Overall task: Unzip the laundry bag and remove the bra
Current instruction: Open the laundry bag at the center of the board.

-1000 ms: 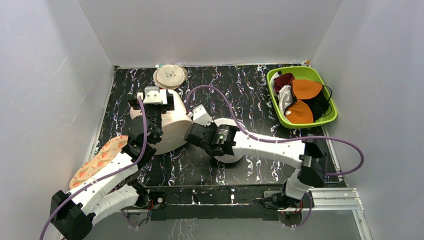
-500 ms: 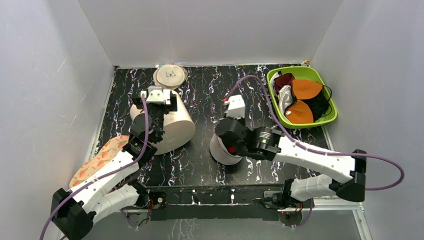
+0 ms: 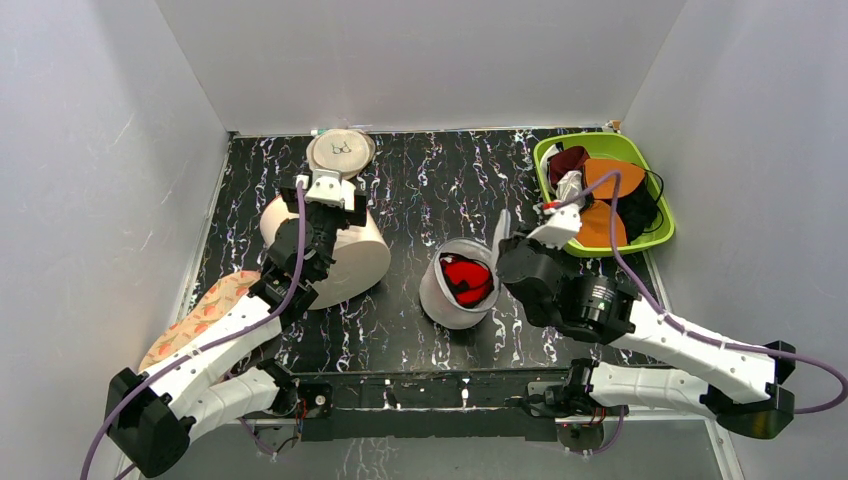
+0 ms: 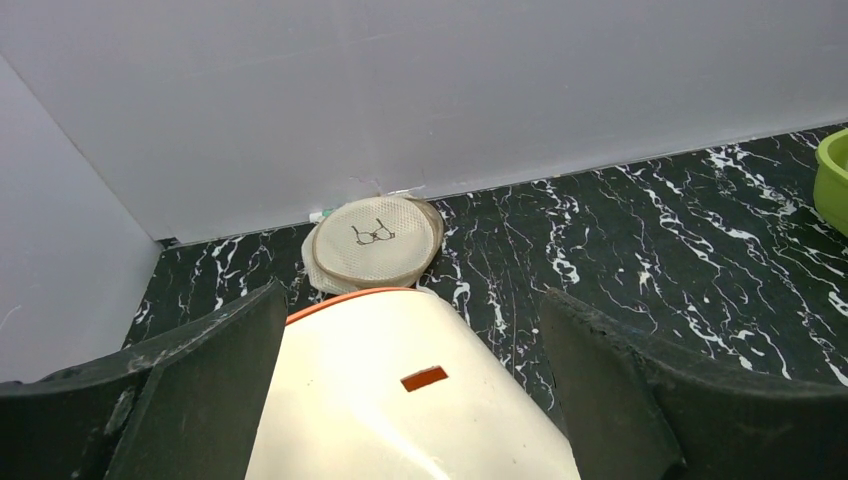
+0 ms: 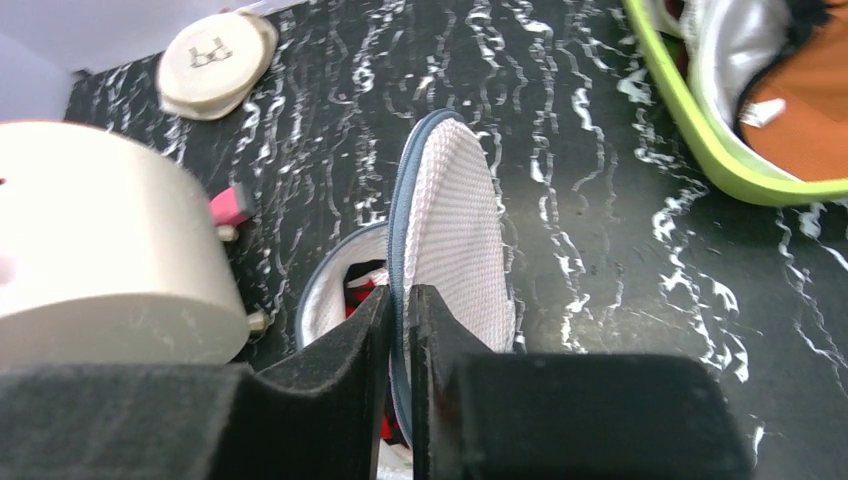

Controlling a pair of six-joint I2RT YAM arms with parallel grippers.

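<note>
Pinched narrow, the right gripper [image 5: 400, 300] held the round mesh lid flap [image 5: 455, 220] of the laundry bag [image 3: 438, 300] by its blue-grey zip edge, standing the flap upright beside the open mouth. One laundry bag sat near the middle of the table [image 3: 420, 180], a small white-grey mesh pouch with soft round walls. Inside it lay one bra [image 3: 468, 278], bright red and padded; from above only its upper side showed, and in the right wrist view it was mostly hidden behind the fingers and the flap, so its straps could not be made out. To the left lay one big cream cylinder [image 3: 352, 255] on its side, smooth, with an orange rim and a small orange tag. The left gripper [image 4: 410, 300] was spread wide with the cylinder below its fingers; whether they touched it could not be told. At the far wall rested a flat beige disc [image 4: 375, 240] with a bra drawing. A lime green tub [image 3: 655, 237] at the far right held two orange bra cups [image 3: 605, 200], a dark maroon garment [image 3: 567, 160] and white and black fabric, tangled and partly covered by the right arm's cable. A peach patterned piece [image 3: 195, 320] lay at the left edge, partly under the left arm.
</note>
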